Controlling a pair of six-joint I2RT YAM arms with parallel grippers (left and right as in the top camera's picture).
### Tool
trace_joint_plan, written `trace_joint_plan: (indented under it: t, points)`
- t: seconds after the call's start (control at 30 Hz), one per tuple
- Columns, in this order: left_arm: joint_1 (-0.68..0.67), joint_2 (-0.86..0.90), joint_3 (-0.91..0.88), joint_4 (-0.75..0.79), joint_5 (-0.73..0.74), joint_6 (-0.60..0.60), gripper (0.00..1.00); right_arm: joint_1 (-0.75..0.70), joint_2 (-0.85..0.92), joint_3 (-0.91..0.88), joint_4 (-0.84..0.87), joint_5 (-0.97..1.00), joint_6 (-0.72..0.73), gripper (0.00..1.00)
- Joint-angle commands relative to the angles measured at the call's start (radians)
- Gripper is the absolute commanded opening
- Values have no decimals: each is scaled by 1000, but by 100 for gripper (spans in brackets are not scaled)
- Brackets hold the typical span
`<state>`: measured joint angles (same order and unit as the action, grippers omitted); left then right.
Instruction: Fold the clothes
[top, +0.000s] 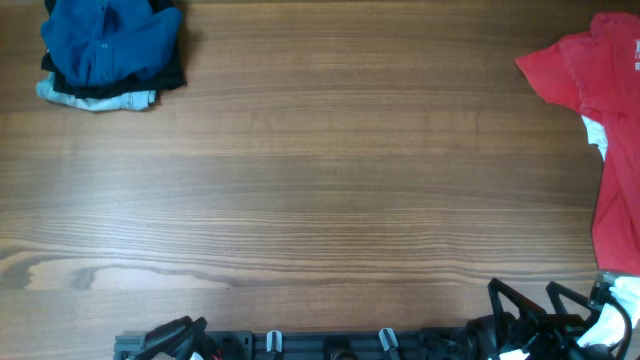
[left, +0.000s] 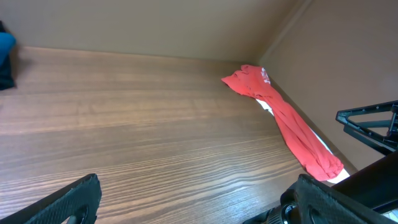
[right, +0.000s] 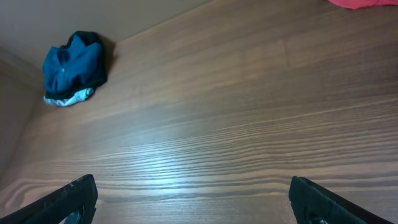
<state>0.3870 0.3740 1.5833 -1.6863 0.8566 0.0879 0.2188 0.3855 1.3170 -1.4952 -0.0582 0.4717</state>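
Wood-grain tabletop (top: 320, 180), pale streaks in the grain toward the near side; a plain beige wall (left: 155, 25) rises behind it. At ten o'clock the blue shirt (top: 105, 45) lies bunched on a black piece (top: 172, 78) and a pale-blue piece (top: 100, 98); at two to three o'clock the red shirt (top: 605, 100) sprawls along the right edge. Left end effector (left: 196, 202) at seven o'clock, fingers wide apart, holding nothing; right end effector (right: 193, 202) at five o'clock, likewise spread, gripping nothing.

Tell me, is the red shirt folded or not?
Not folded. The red shirt lies stretched out long and rumpled along the table's right edge.
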Motion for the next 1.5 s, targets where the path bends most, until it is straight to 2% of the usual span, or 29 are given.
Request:
trace_joint_plan:
  t: [0.0,0.07,0.2,0.4,0.53,0.63,0.77,0.87,0.93,0.97,1.07,1.47]
  points:
    - [-4,-7,-3,2,-10,-14,100,0,-14,-1,-1,61,0,100]
    - [-4,-7,-3,2,-10,-14,100,-4,-17,-8,51,113,-1,100]
    - [-4,-7,-3,2,-10,-14,100,-25,-64,-209,439,34,-211,100]
    - [-4,-7,-3,2,-10,-14,100,-64,-176,-786,1162,11,-235,100]
    - [-4,-7,-3,2,-10,-14,100,-122,-282,-1077,1451,-81,-233,100]
    - [-4,-7,-3,2,-10,-14,100,-157,-357,-1186,1516,-89,-233,99]
    - [-4,-7,-3,2,-10,-14,100,-223,-379,-1242,1542,-101,-254,100]
    - [-4,-7,-3,2,-10,-14,100,-245,-382,-1265,1576,-188,-443,100]
    - [-4,-7,-3,2,-10,-14,100,-245,-382,-1267,1541,-157,-495,100]
    - [-4,-7,-3,2,-10,-14,100,-245,-382,-1276,1528,-120,-489,100]
    - [-4,-7,-3,2,-10,-14,100,-245,-382,-1312,1498,-3,-329,100]
    - [-4,-7,-3,2,-10,-14,100,-245,-382,-1312,1497,6,-340,100]
